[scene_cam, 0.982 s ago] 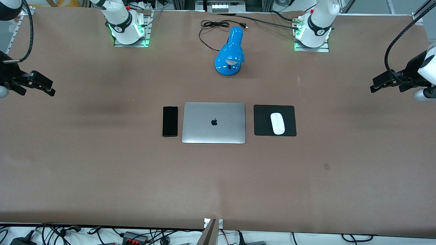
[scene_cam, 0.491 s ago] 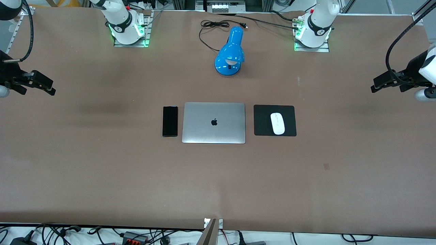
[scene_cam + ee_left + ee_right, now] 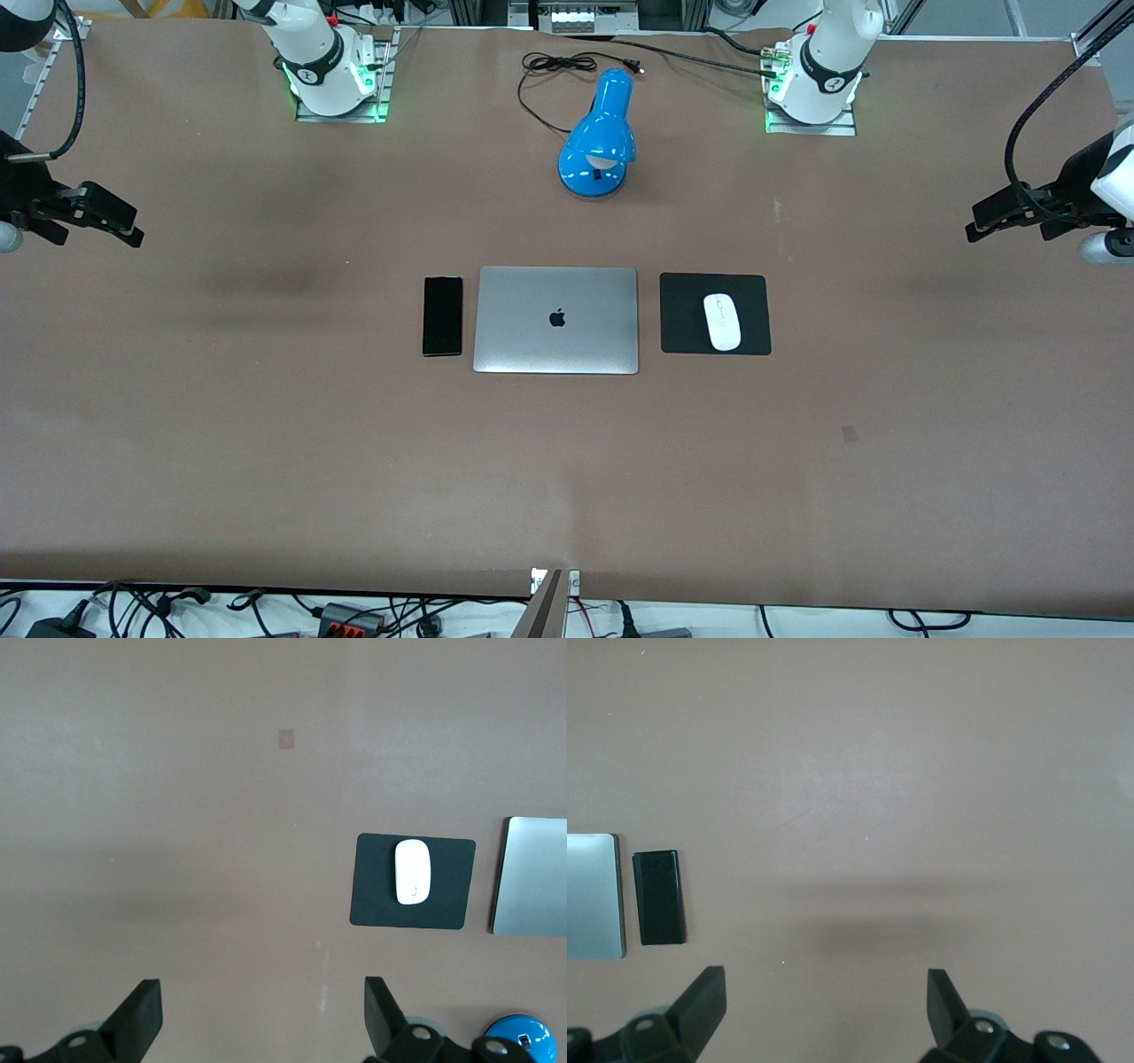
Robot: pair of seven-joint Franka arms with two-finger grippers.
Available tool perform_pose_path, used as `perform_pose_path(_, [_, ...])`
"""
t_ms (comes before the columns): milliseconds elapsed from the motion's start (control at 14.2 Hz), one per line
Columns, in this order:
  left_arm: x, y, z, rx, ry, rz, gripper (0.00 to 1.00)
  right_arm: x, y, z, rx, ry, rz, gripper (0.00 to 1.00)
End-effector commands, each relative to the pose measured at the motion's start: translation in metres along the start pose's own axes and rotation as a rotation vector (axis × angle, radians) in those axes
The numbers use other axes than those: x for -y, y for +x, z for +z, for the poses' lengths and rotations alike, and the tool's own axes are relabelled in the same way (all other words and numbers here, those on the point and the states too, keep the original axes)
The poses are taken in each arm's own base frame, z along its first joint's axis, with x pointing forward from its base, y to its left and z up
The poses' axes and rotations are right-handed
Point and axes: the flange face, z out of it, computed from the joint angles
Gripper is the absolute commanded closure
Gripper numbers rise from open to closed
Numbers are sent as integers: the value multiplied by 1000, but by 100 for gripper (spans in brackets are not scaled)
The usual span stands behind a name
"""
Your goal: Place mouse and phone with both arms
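Observation:
The white mouse (image 3: 723, 322) lies on a black mouse pad (image 3: 682, 315) beside the laptop, toward the left arm's end; it also shows in the left wrist view (image 3: 412, 872). The black phone (image 3: 442, 315) lies flat beside the laptop toward the right arm's end, and shows in the right wrist view (image 3: 659, 897). My left gripper (image 3: 979, 229) is open and empty, up over the table's left-arm end (image 3: 262, 1014). My right gripper (image 3: 131, 233) is open and empty, up over the right-arm end (image 3: 826, 1005).
A closed silver laptop (image 3: 556, 320) lies at the table's middle between phone and mouse pad. A blue desk lamp (image 3: 600, 136) with a black cord lies farther from the front camera than the laptop, between the two arm bases.
Both grippers have stayed where they were. The mouse, phone and laptop have not moved.

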Motion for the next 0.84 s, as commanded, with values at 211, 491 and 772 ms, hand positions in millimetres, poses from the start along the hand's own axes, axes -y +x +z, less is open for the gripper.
perform_pose_path(211, [0, 1, -5, -4, 17, 11, 0, -2, -7, -11, -1, 2, -5, 0])
perform_pose_path(491, [0, 1, -5, -4, 17, 9, 0, 0, -8, -10, 13, 1, -10, 0])
perform_pose_path(772, [0, 1, -5, -4, 17, 9, 0, 0, -9, -8, 22, 0, -10, 0])
